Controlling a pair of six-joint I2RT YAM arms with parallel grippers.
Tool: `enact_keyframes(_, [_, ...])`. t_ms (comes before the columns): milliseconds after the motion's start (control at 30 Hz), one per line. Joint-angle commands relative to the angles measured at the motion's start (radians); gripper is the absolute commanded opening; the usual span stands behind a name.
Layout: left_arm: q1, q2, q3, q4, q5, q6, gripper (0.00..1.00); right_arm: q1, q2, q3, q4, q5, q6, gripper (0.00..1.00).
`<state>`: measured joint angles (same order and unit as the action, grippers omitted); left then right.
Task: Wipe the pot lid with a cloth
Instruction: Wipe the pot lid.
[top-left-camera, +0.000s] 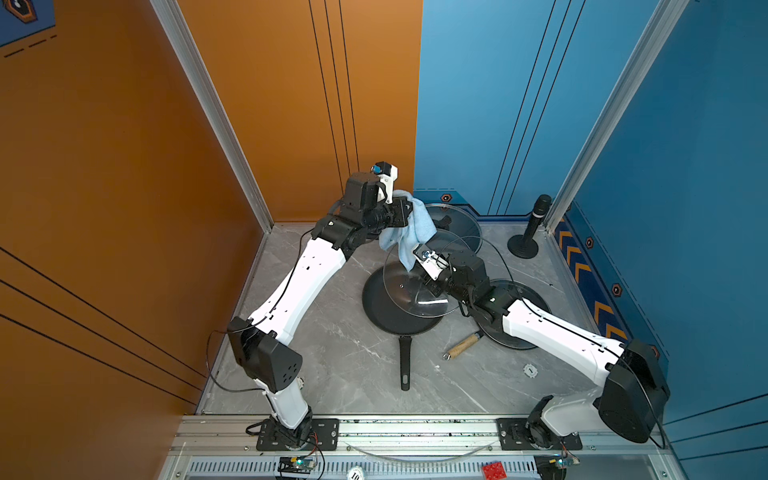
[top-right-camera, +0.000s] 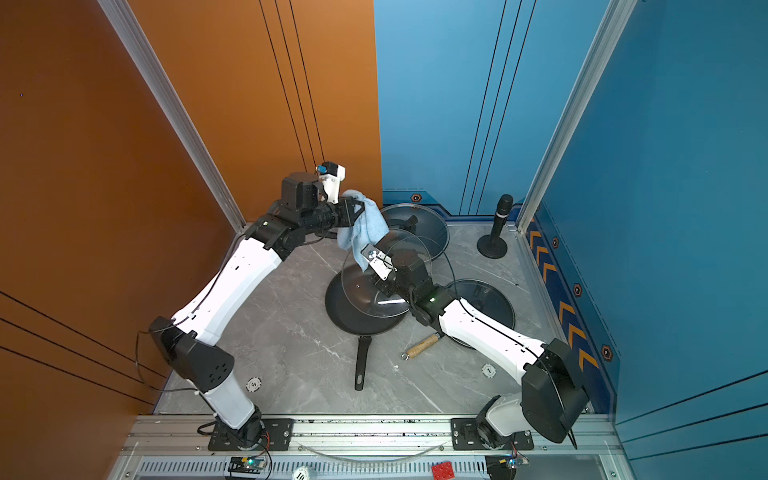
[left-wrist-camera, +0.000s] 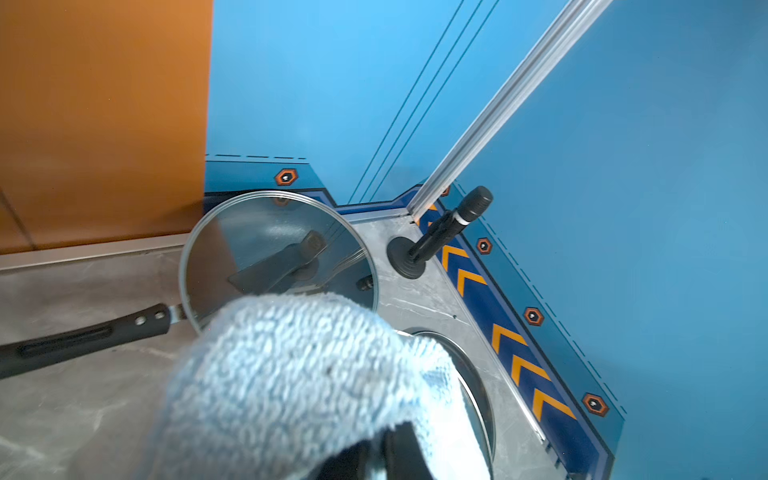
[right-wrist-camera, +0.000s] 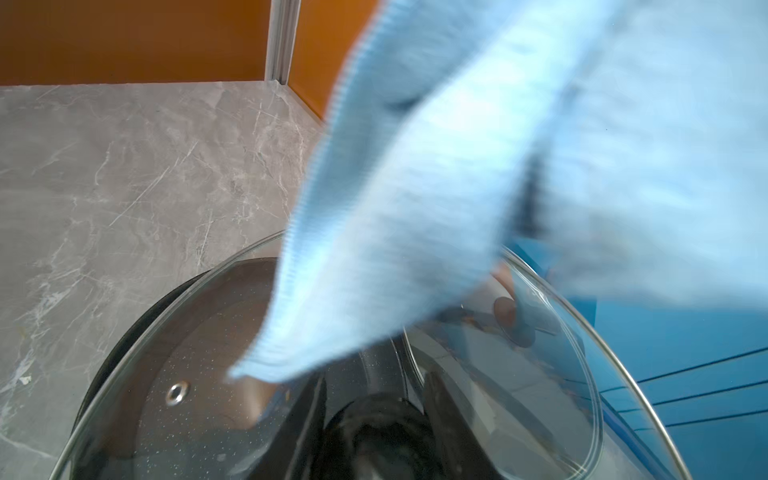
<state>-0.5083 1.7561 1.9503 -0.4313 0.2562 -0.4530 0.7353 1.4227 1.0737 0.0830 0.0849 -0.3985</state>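
Note:
My right gripper (top-left-camera: 427, 286) is shut on the black knob of the glass pot lid (top-left-camera: 405, 296). It holds the lid tilted above a black frying pan (top-left-camera: 386, 322). In the right wrist view the knob sits between the dark fingers (right-wrist-camera: 305, 419), and the lid's glass (right-wrist-camera: 124, 399) shows its small vent hole. My left gripper (top-left-camera: 409, 211) is raised at the back, shut on the light-blue cloth (top-left-camera: 409, 235). The cloth (right-wrist-camera: 436, 199) hangs down across the lid's upper part. In the left wrist view the cloth (left-wrist-camera: 291, 374) covers most of that gripper (left-wrist-camera: 395, 451), and the lid (left-wrist-camera: 257, 232) lies beyond.
A second glass lid (top-left-camera: 459, 220) lies at the back, a third (top-left-camera: 517, 328) under my right forearm. A wooden-handled tool (top-left-camera: 462, 345) and a white token (top-left-camera: 530, 370) lie on the grey marble table (top-left-camera: 332, 374). A black microphone on a stand (top-left-camera: 534, 226) occupies the back right corner.

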Motion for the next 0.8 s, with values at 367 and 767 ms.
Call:
enact_keyframes(367, [-0.098,0.048,-0.117,-0.049,0.081,0.019,0.00,0.046,-0.093,-0.051,0.171,0.182,-0.060,0.00])
enact_keyframes(767, [0.026,-0.112,-0.353,-0.094,-0.050,0.034,0.00,-0.025,-0.124,-0.064,0.257,0.205,0.029,0.00])
